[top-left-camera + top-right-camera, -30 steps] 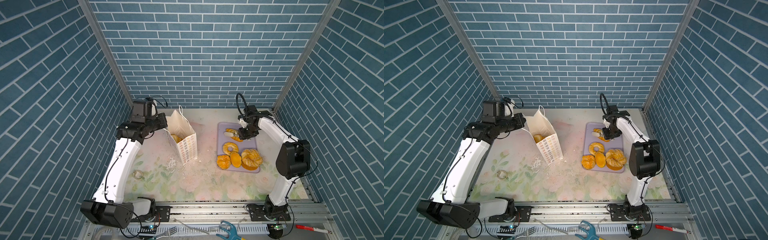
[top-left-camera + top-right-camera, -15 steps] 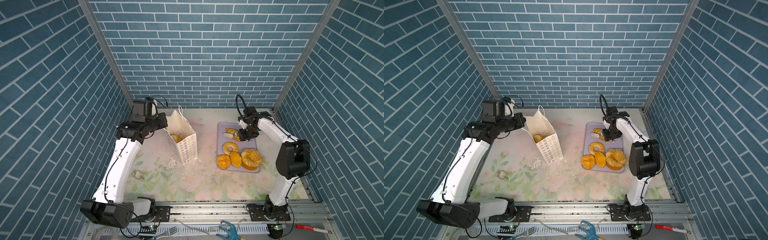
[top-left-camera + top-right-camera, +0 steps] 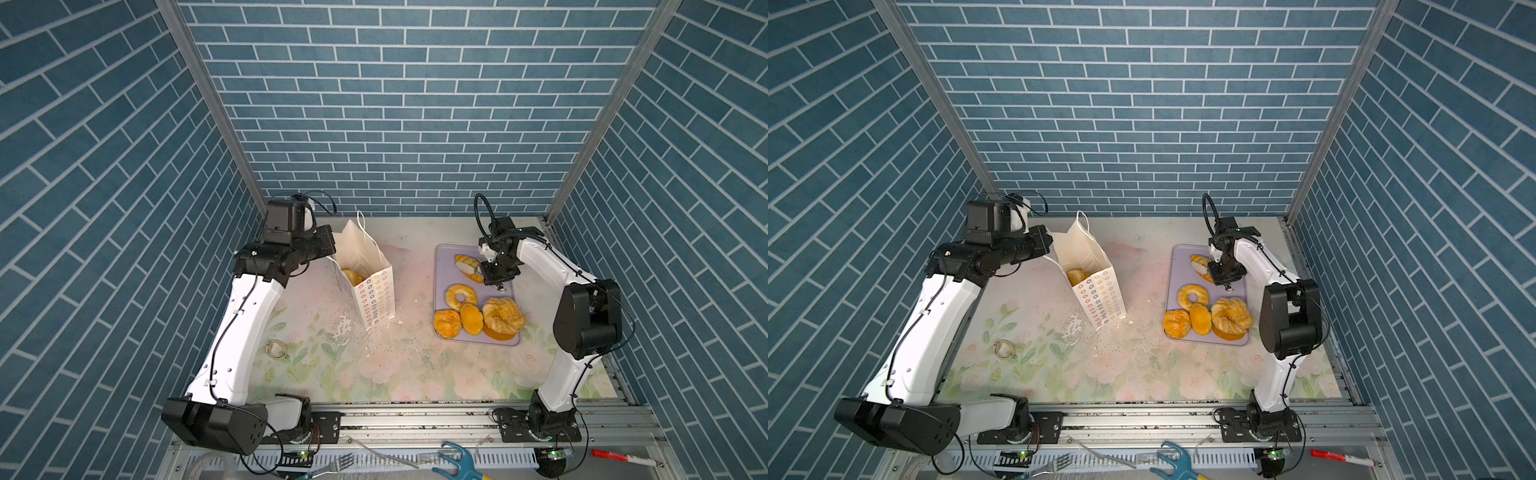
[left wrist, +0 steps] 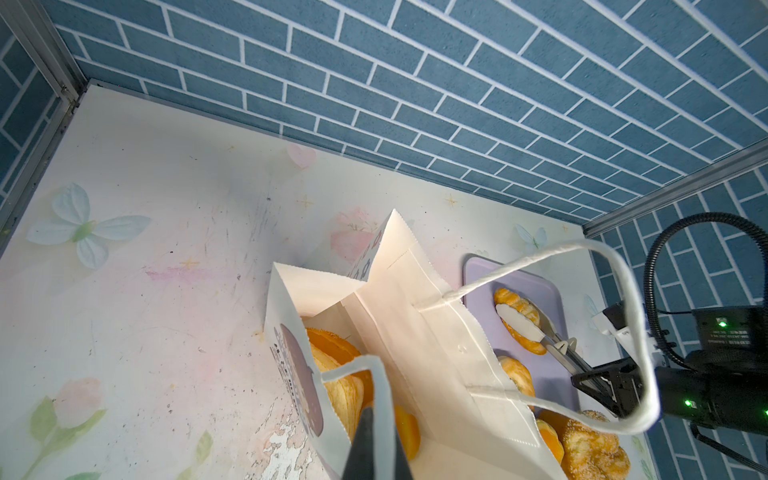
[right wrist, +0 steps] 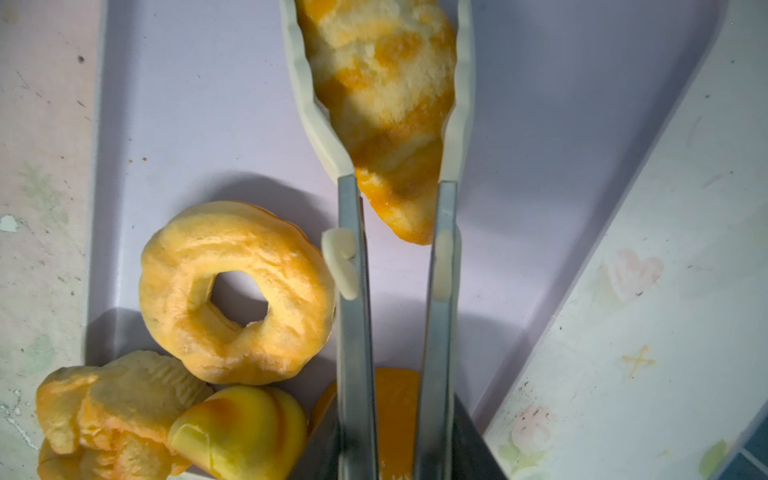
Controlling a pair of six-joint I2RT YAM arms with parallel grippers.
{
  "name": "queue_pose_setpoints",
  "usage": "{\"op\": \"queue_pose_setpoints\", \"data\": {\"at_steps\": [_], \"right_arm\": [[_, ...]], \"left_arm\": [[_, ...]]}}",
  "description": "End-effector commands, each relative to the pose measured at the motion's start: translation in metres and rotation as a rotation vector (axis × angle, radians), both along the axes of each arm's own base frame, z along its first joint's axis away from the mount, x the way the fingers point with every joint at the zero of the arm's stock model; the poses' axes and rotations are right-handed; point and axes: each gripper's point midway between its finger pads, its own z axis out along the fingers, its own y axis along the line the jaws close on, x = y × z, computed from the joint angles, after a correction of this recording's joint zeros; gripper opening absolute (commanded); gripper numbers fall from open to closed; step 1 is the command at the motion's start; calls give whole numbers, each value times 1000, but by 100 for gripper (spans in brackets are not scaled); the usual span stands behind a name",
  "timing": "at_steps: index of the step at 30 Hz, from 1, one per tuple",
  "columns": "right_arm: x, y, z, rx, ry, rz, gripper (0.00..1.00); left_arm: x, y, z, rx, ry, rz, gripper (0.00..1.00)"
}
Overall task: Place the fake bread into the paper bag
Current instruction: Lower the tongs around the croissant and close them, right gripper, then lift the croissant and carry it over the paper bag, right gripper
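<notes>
At tray's (image 3: pixel 444 266) far end, R gripper (image 5: pixel 377 95) pinches croissant (image 5: pixel 390 137); L gripper (image 4: pixel 370 436) clamps paper bag (image 3: pixel 374 293) handle.

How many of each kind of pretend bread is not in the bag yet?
croissant: 1
ring doughnut: 1
sugary twist: 1
buns: 2
orange piece under the twist: 1
total outside the paper bag: 6
</notes>
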Motion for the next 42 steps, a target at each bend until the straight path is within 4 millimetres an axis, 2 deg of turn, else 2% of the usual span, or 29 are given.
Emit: {"op": "queue_pose_setpoints", "data": {"at_steps": [1,11,17,26,32,37,42], "right_arm": [[1,3,25,37,-64,6,32],[0,0,48,36,-121,-8,26],[-3,-1,78,65,-193,-40,25],[-18,4,132,169,-308,-94,25],[-27,8,175,246,-406,-108,24],[-36,26,223,371,-484,-83,24],[-43,50,262,405,-546,-15,25]], "left_arm": [[4,-3,4,4,-14,-5,0],[3,-6,1,0,-13,-11,0],[1,-5,1,1,-21,-9,0],[-1,-4,0,2,-27,-9,0],[-1,-5,0,-12,-37,-2,0],[-2,-3,2,-13,-49,3,0],[-3,-4,2,-18,-55,2,0]]}}
